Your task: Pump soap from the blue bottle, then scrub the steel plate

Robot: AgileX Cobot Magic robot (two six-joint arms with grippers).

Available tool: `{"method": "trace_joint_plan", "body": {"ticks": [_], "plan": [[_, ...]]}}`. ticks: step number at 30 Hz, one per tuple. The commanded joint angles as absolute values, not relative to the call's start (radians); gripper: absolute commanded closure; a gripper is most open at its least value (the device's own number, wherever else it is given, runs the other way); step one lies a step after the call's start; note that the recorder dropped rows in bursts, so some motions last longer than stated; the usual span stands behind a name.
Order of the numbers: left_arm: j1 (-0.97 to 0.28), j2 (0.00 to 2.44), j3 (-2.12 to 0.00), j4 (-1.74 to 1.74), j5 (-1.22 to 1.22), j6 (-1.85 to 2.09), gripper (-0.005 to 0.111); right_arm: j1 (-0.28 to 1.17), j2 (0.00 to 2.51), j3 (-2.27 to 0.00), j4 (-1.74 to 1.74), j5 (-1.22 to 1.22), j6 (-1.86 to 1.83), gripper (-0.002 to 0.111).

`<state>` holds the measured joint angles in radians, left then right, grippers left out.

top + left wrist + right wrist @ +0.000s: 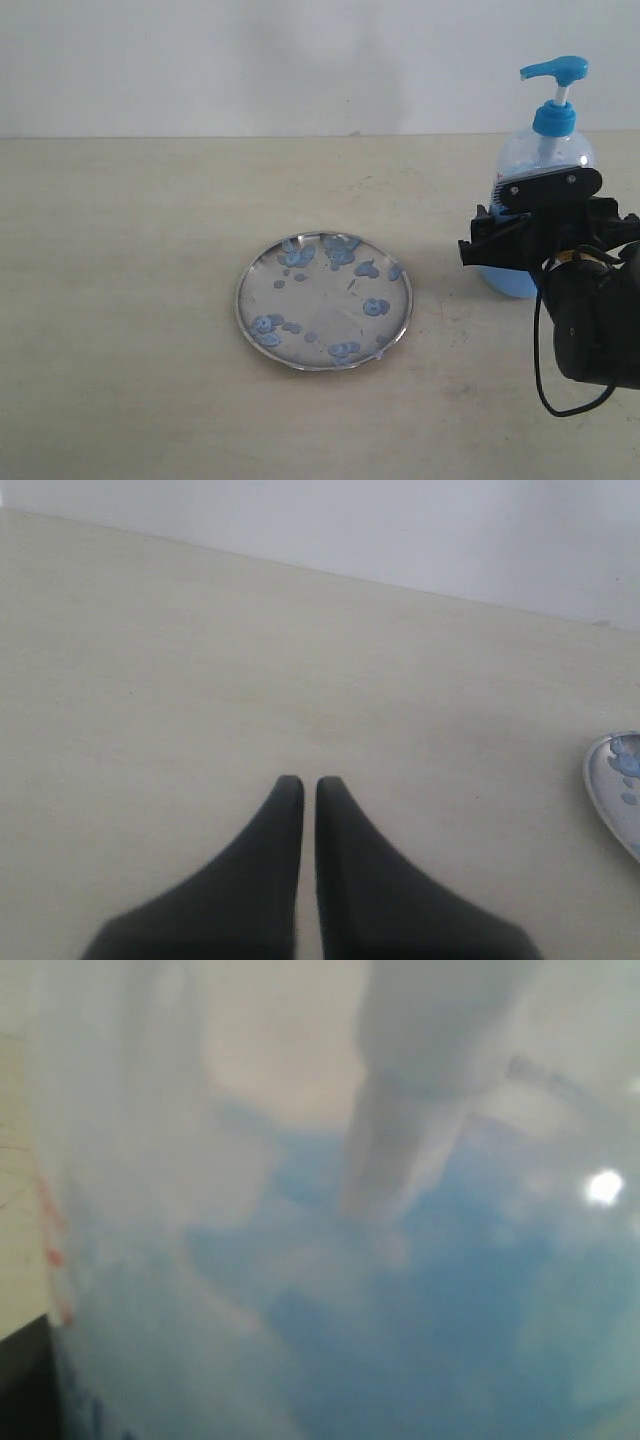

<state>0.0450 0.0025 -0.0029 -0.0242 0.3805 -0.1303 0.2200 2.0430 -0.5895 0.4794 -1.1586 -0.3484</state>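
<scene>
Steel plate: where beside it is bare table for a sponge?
Wide bare table left of the steel plate, and behind it toward the wall. Crowded right: only a narrow strip before the blue bottle and the right jaws.

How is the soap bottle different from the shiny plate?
The bottle stands tall and upright; the plate lies flat and low. The bottle is clear plastic with a bright blue pump on top; the plate is shiny metal, round and wider. In the bottle the soap fills the lower part; on the plate it is scattered in small blobs. Both rest on the same table and both carry blue soap.
</scene>
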Motion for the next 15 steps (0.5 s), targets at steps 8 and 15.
{"method": "trace_joint_plan", "body": {"ticks": [8, 15], "plan": [[0.038, 0.000, 0.000, -0.346, 0.183, -0.276, 0.102, 0.219, 2.046, -0.589, 0.450, -1.071, -0.369, 0.108], [0.038, 0.000, 0.000, -0.459, 0.173, -0.275, 0.102, 0.219, 2.046, -0.589, 0.370, -1.071, -0.386, 0.108]]}}
